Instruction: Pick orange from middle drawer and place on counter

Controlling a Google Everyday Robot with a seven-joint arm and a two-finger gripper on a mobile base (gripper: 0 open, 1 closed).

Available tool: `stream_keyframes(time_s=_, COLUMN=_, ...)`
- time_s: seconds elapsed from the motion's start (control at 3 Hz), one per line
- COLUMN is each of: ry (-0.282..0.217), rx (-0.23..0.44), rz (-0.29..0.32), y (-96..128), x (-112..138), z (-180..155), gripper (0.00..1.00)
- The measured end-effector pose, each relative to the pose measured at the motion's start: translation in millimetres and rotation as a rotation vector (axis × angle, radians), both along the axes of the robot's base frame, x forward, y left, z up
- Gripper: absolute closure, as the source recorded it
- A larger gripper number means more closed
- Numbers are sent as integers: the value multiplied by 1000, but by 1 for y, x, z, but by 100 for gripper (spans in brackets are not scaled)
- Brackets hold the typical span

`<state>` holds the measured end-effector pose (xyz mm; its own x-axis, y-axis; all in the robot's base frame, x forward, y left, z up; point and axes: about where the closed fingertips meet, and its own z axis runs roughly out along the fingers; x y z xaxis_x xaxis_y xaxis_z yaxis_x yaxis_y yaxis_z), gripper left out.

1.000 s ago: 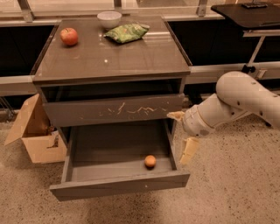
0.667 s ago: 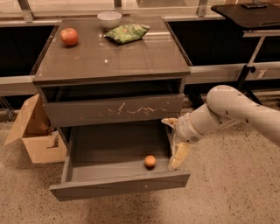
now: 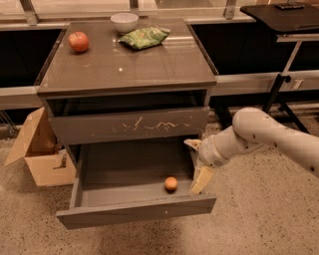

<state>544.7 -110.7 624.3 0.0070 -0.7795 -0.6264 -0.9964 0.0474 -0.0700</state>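
Note:
The small orange lies inside the pulled-out middle drawer, near its front right. My gripper hangs over the drawer's right end, just right of the orange and a little above it. Its pale fingers stand spread apart and hold nothing. The white arm reaches in from the right. The glossy grey-brown counter tops the cabinet above.
A red apple, a white bowl and a green bag sit on the counter's far part. The scratched drawer front is shut above the open drawer. A cardboard box stands at left. A black table is at the back right.
My arm has moved left and inward, bringing the open gripper from beside the cabinet to over the drawer's right end, closer to the orange. The orange has not moved.

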Motion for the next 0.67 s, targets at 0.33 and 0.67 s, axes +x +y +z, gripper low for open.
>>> stream_keyframes(time_s=0.33, ry=20, rx=24, rz=12, y=7, x=18, z=-46, gripper=0)
stream_keyframes(time_s=0.67, ry=39, rx=41, rz=35, y=15, x=33, z=-87, gripper=0)
